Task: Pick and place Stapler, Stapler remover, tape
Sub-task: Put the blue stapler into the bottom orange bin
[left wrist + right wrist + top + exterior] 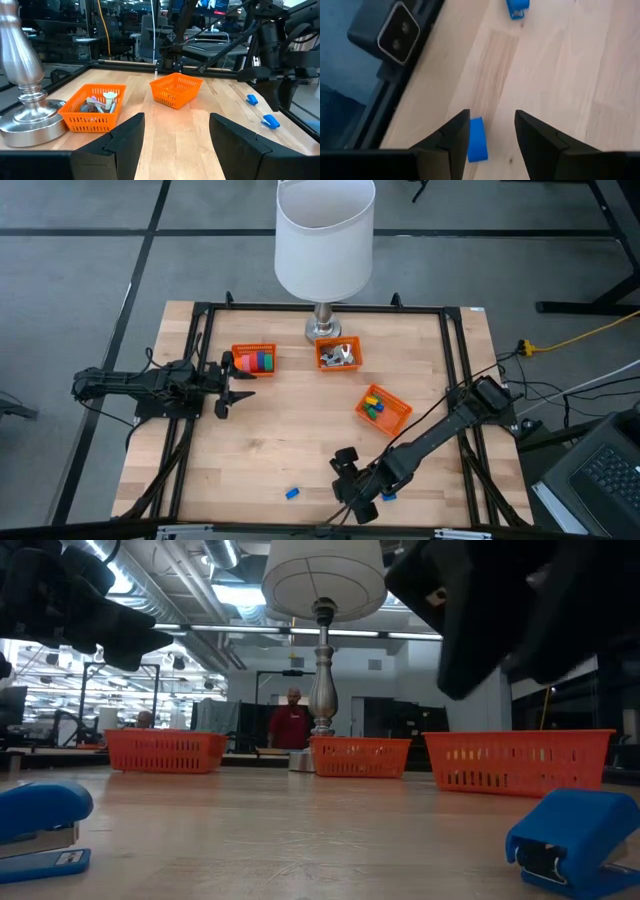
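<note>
A blue stapler [292, 493] [40, 830] lies flat on the wood near the table's front edge. To its right lies a smaller blue stapler remover [388, 496] [575, 840]. My right gripper [492, 135] hovers open above the remover, slanting down toward the table's left. The remover [476, 140] shows below, close by one finger, and the stapler [517, 7] lies farther ahead. Pink, red and orange tape rolls [260, 361] sit in the far-left orange basket [240, 350]. My left gripper [175, 145] waits open and level at the table's left side.
A lamp with a white shade [323, 240] stands on a metal base at the far middle. Beside it is an orange basket [338, 355] of silvery pieces. Another orange basket [382, 408] holds coloured blocks. A small camera [395, 32] sits on the front rail. A person [292, 725] stands far behind.
</note>
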Tool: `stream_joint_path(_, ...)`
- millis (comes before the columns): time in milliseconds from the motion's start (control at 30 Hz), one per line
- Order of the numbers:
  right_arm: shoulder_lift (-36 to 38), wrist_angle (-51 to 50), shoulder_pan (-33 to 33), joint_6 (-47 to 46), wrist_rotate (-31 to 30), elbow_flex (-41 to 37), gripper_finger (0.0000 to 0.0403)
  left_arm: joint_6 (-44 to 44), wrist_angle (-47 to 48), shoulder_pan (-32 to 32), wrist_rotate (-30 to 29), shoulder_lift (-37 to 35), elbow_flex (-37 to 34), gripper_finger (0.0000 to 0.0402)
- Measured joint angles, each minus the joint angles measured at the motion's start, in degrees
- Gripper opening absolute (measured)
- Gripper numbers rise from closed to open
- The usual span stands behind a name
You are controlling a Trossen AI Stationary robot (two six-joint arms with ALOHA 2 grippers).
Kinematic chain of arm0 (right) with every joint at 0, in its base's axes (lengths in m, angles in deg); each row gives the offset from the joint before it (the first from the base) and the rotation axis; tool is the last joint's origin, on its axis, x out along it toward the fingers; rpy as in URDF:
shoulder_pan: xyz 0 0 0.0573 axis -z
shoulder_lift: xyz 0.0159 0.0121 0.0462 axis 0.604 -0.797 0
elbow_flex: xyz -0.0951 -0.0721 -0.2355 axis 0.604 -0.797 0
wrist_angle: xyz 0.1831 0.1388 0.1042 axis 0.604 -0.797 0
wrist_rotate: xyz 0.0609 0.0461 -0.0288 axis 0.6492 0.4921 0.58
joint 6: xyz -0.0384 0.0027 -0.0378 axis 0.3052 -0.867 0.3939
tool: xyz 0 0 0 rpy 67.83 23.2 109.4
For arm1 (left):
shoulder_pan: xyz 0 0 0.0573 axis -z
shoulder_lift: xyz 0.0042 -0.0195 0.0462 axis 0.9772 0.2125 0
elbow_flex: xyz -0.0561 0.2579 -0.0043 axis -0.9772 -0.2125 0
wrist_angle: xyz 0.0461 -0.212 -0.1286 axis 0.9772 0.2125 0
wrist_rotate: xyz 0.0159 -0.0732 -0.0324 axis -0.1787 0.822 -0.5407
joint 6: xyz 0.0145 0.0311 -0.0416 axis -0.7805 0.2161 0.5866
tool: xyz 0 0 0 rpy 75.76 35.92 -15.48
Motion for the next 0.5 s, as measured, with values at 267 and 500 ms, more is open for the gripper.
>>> stream_joint_path(267,-0.57,-1.10,-0.02,-2.80,0.26,0.00,0.0159,0.01,0.04,0.01,0.00,0.00,0.00,0.0219)
stream_joint_path(500,-4.44,-1.06,-0.04,-2.80,4.75,-0.02,0.0159,0.00,0.01,0.00,0.00,0.00,0.00,0.0219)
